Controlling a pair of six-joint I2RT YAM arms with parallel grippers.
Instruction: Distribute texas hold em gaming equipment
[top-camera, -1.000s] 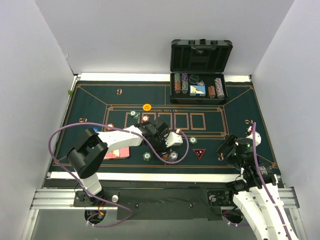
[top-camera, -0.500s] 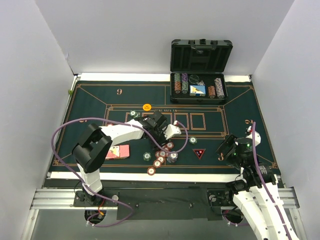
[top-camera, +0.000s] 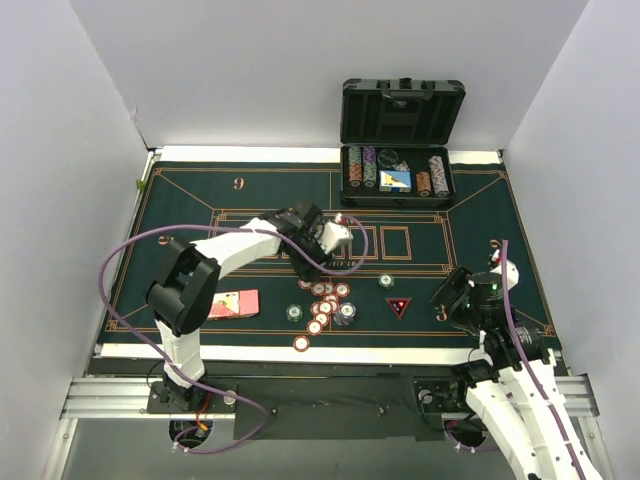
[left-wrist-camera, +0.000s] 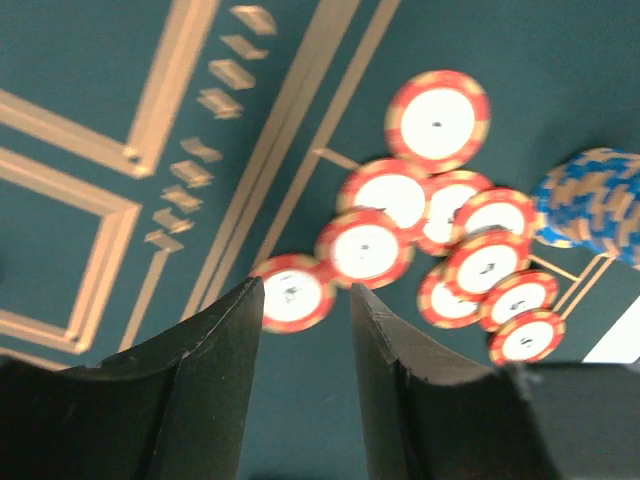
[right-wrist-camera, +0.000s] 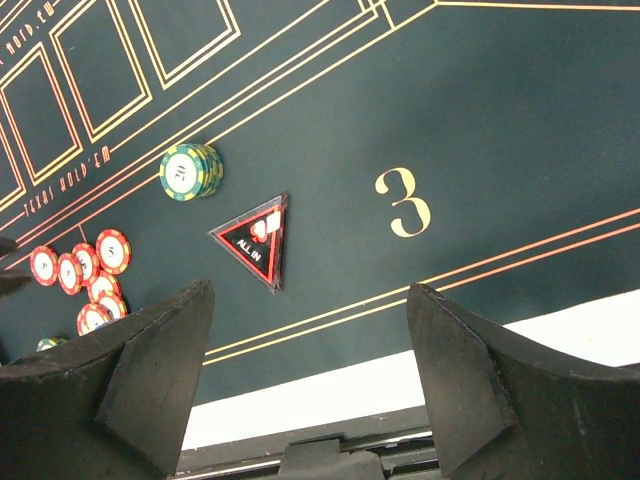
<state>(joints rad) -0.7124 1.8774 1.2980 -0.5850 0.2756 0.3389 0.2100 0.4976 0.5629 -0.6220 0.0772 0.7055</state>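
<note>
Several red-edged poker chips (top-camera: 322, 298) lie loosely scattered on the green mat (top-camera: 200, 200) near its front middle, with one red chip (top-camera: 302, 343) by the front edge. In the left wrist view the red chips (left-wrist-camera: 365, 247) lie flat and partly overlapping beside a blue-and-tan chip stack (left-wrist-camera: 590, 205). My left gripper (top-camera: 335, 232) (left-wrist-camera: 307, 290) hovers behind them, its jaws drawn close with nothing between them. My right gripper (top-camera: 455, 295) (right-wrist-camera: 310, 292) stands open and empty over the mat's front right. Pink-backed cards (top-camera: 233, 303) lie at the front left.
The open black case (top-camera: 400, 150) at the back holds more chip rows. A green chip stack (top-camera: 386, 281) (right-wrist-camera: 190, 171) and a black "ALL IN" triangle (top-camera: 398, 307) (right-wrist-camera: 255, 240) lie left of the printed 3 (right-wrist-camera: 402, 201). Another green stack (top-camera: 294, 313) sits near the scattered chips.
The red chips have spilled from the left gripper onto the mat. The left gripper has closed up and drawn back toward the far side. The right arm has stayed put.
</note>
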